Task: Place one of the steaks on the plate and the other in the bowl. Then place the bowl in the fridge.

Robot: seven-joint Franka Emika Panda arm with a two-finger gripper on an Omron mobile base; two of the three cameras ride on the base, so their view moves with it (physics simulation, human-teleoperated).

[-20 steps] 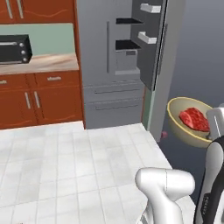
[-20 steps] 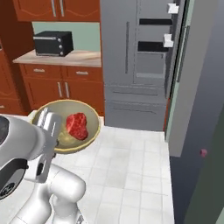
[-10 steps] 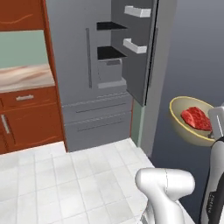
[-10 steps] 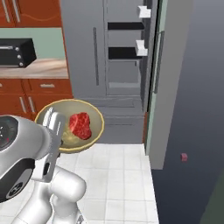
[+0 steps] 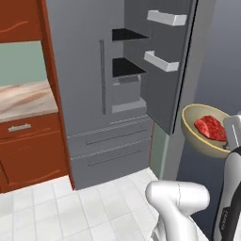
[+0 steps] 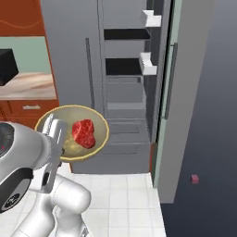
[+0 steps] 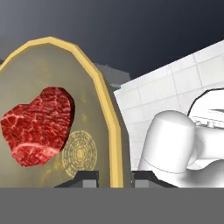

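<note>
- Nearest, at the bottom centre of the hand view, the gripper [image 7: 111, 177] has its two fingers pressed on either side of the rim of the bowl [image 7: 52, 113]; we read it as clamped on that rim.
- In the left base view the bowl [image 5: 202, 134] sits at the right edge of the frame at mid height; in the right base view it lies at centre left, held clear of the white tiled floor [image 6: 125, 199].
- One steak [image 6: 84, 133] rests inside the bowl, against its inner wall. We see no plate or second steak here.
- Beyond, the fridge [image 5: 94, 94] fills the centre of the left base view. Its right-hand door [image 5: 172, 66] stands open, with two white door bins [image 5: 162, 61] on its inner face.
- Farthest, dark shelves [image 6: 122, 67] show in the upper centre of the right base view, with pale drawers below them.
- We judge the step in hand to be carrying the bowl to a shelf.
- To do it well, we keep the bowl level so the steak does not slide out, approach through the open side clear of the door bins, and set the base flat on a shelf before releasing.
</note>
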